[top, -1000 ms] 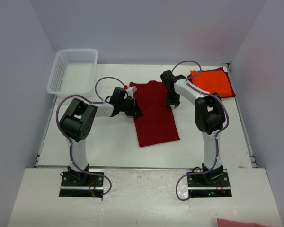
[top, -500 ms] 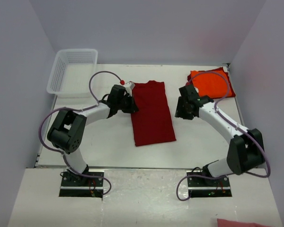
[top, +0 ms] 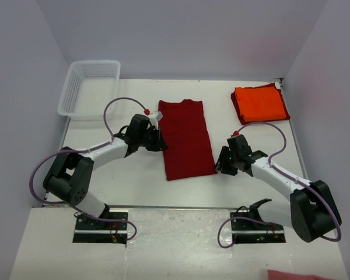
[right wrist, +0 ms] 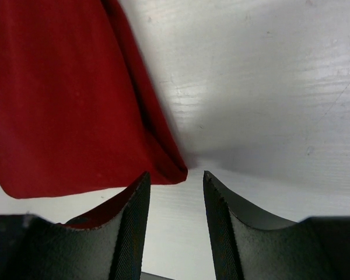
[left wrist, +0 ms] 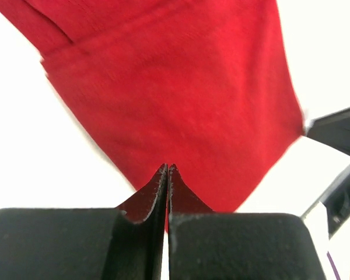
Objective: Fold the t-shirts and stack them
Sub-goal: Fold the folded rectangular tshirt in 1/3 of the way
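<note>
Left pincer (left wrist: 167, 169) shut tight, tips together at the left edge of the crimson t-shirt (top: 186, 137) (can't tell if any cloth is pinched). Right pincer (right wrist: 175, 178) partly open with a narrow gap and nothing between the fingers; the shirt's near right corner lies just beside one finger. Crimson shirt is folded into a long strip, flat on mid bench (top: 128, 175). Orange t-shirt (top: 259, 104) sits folded in the far right corner, well apart from both pincers. White mesh basket (top: 68, 96) at far left corner.
</note>
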